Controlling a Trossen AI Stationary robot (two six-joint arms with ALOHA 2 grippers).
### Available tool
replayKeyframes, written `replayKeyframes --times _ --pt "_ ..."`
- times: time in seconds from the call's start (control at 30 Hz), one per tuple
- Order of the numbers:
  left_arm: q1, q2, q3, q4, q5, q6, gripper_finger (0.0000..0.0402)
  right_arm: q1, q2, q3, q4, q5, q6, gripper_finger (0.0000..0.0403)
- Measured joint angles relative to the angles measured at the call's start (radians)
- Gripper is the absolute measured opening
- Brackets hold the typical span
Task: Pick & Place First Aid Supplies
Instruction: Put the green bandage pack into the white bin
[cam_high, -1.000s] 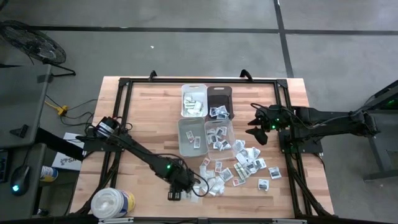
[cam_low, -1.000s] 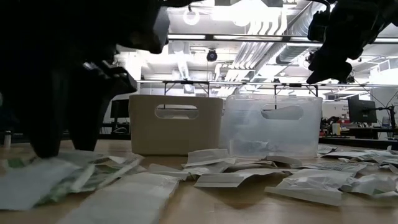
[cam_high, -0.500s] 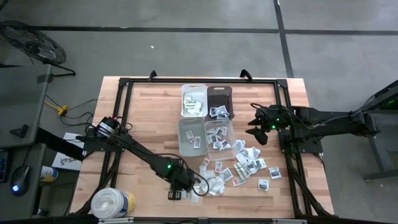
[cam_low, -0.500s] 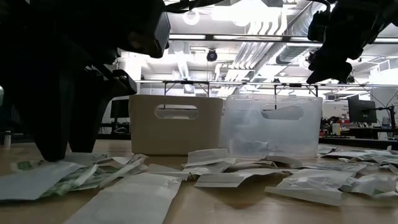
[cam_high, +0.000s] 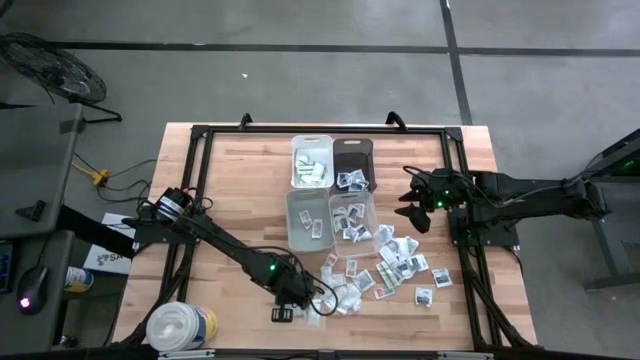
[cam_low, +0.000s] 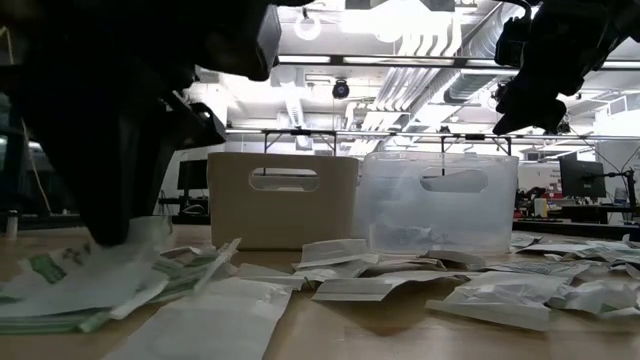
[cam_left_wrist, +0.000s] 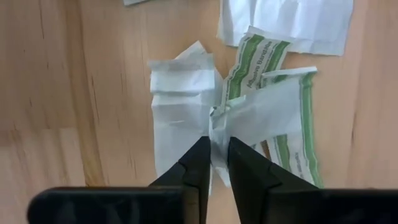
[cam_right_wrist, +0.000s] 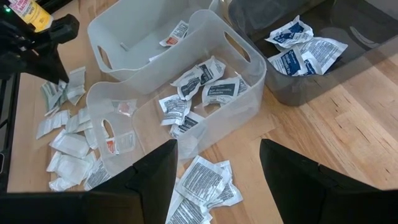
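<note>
The left gripper (cam_left_wrist: 214, 163) is low at the near edge of the table (cam_high: 230, 190), right at the near end of the pile of packets (cam_high: 385, 272). Its two fingers (cam_left_wrist: 194, 167) are almost together, and they pinch the edge of one white packet (cam_left_wrist: 261, 115) — it looks lifted a bit off the wood. So the step in hand looks like the pick. Next, I think the arm must lift the packet clear and carry it to one of the bins (cam_high: 330, 185) farther back, without dragging the green-striped packets (cam_left_wrist: 252, 59) beside it along.

The left arm (cam_high: 215, 240) reaches from the left side, stretched low and bent down at the wrist.

Farther off, the right gripper (cam_high: 414, 206) waits in the air beside the bins — its fingers are spread wide and hold nothing.
</note>
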Motion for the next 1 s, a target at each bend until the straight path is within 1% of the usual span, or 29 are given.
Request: replayKeyframes --times 0.37,0.57,0.83,1.0 --pt "0.0 0.0 0.082 -0.128 0.0 0.058 0.0019 0.0 0.0 0.0 0.0 0.0 -0.007 0.0222" --pt "0.0 0.0 0.136 -0.198 -0.004 0.092 0.001 0.0 0.0 0.0 0.0 0.0 -0.007 0.0222" --pt "0.0 0.0 0.222 -0.301 -0.049 0.134 0.0009 0.0 0.0 0.0 0.0 0.0 -0.007 0.0222" --pt "0.0 -0.001 0.267 -0.379 -0.1 0.149 0.0009 0.0 0.0 0.0 0.0 0.0 -0.008 0.0222"
